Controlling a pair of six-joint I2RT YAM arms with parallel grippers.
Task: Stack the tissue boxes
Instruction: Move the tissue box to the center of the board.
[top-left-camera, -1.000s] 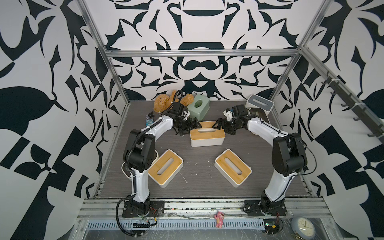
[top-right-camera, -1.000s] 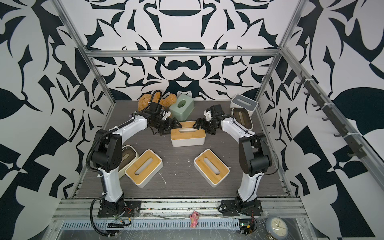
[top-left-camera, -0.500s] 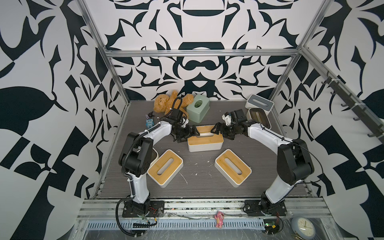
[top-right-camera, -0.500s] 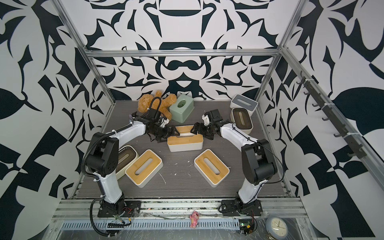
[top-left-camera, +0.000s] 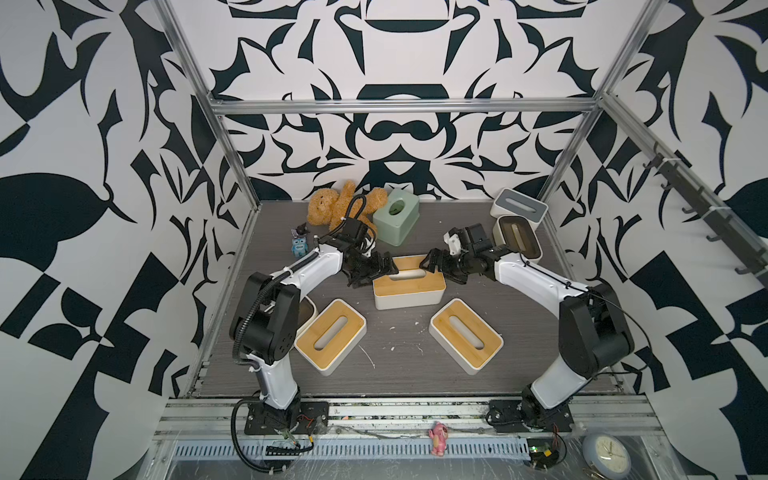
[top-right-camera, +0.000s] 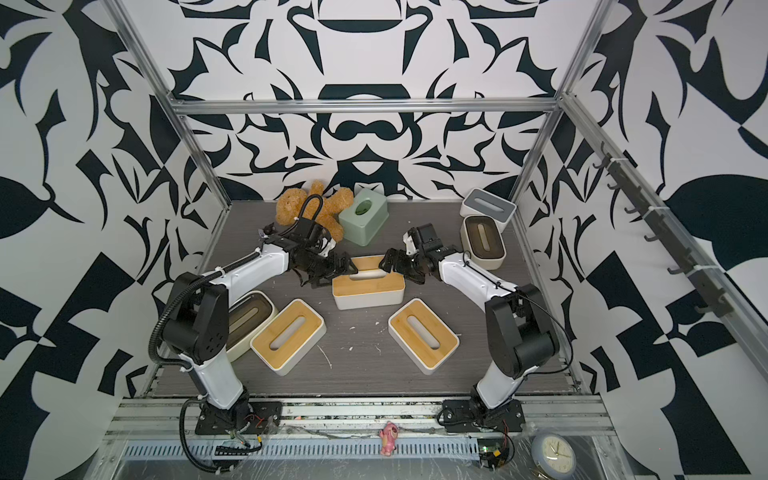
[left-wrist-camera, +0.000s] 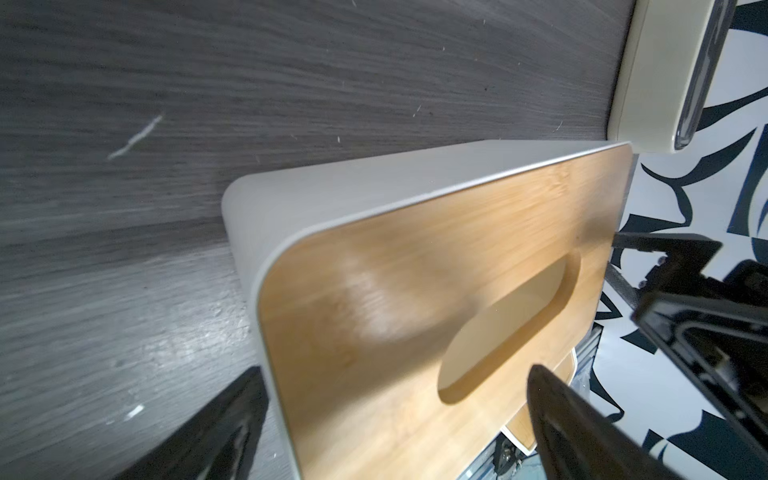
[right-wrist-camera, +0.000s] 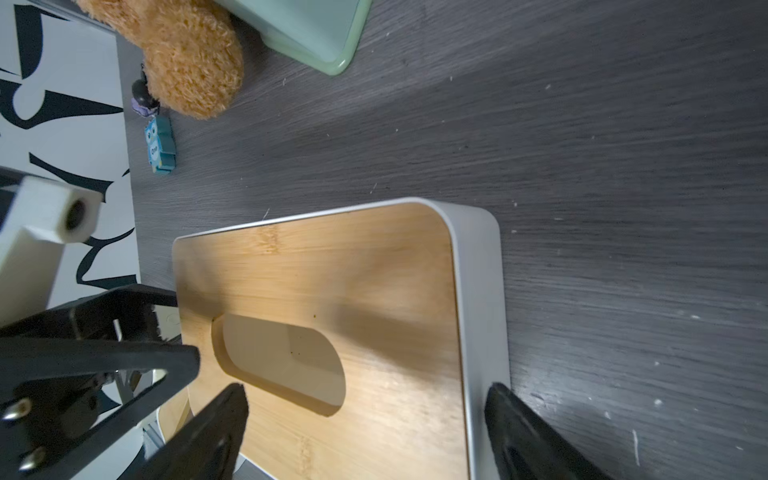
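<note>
A white tissue box with a bamboo lid (top-left-camera: 409, 282) (top-right-camera: 368, 286) stands on the mid table between both arms. My left gripper (top-left-camera: 384, 268) (left-wrist-camera: 395, 374) is wide open at its left end. At the right end, my right gripper (top-left-camera: 430, 262) (right-wrist-camera: 365, 388) is wide open too. Two more bamboo-lidded boxes (top-left-camera: 330, 336) (top-left-camera: 465, 334) lie in front. The sage green box (top-left-camera: 395, 216) stands at the back. A grey-lidded box (top-left-camera: 519, 205) and a cream dark-lidded box (top-left-camera: 517, 237) sit back right. Another cream box (top-right-camera: 249, 320) lies under the left arm.
A brown teddy bear (top-left-camera: 332, 205) lies at the back beside the green box. A small blue owl toy (top-left-camera: 298, 245) stands near the left wall. Patterned walls and metal frame posts close in the table on three sides.
Both grippers have slid the bamboo-lidded box from the back middle toward the front, nearer the two boxes lying there. Both are open at its ends.
</note>
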